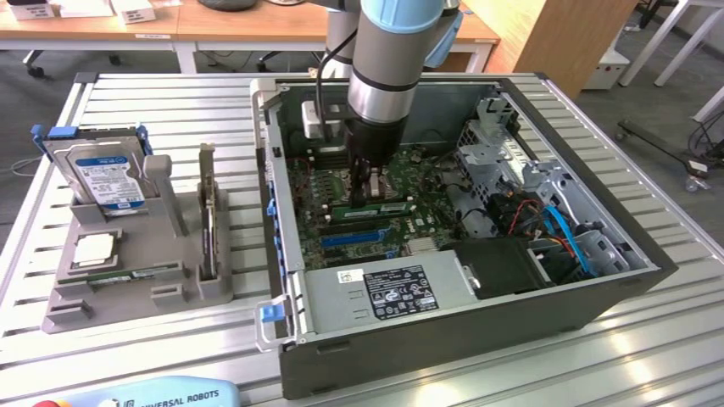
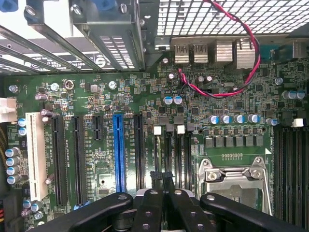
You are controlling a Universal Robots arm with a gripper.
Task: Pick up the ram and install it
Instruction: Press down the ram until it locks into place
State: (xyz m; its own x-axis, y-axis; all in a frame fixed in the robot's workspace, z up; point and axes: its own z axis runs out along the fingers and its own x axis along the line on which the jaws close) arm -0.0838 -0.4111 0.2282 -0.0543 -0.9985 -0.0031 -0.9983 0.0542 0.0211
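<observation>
A single robot arm reaches down into an open computer case [image 1: 453, 280] lying on its side on a slatted metal table [image 1: 633, 373], its claw [image 1: 364, 202] clenched and lowered over the green motherboard [image 1: 339, 182] near the middle of the case. In the exterior view one ram stick [image 1: 382, 207] sits across the board directly beneath the claw tips; whether the fingers actually pinch it or merely press on it is hard to make out from this angle. From the wrist, the black fingers [image 2: 149, 205] meet just above the memory slots [image 2: 169, 154], which run beside one metal processor socket [image 2: 236, 176]. Three long black expansion slots, one short black one, one blue slot [image 2: 119, 152] and one white slot [image 2: 36, 154] line the board, and one red-and-black wire pair [image 2: 227, 58] loops over it by the rear ports. Inside the case, toward its front edge, lies one silver power supply [image 1: 385, 292] with a printed label. Toward the table's edge on the exterior view's left stands one grey parts holder [image 1: 147, 280] carrying one hard drive [image 1: 104, 174] upright, one square processor chip [image 1: 93, 248] lying flat, and one narrow green stick [image 1: 130, 275] along its front.
</observation>
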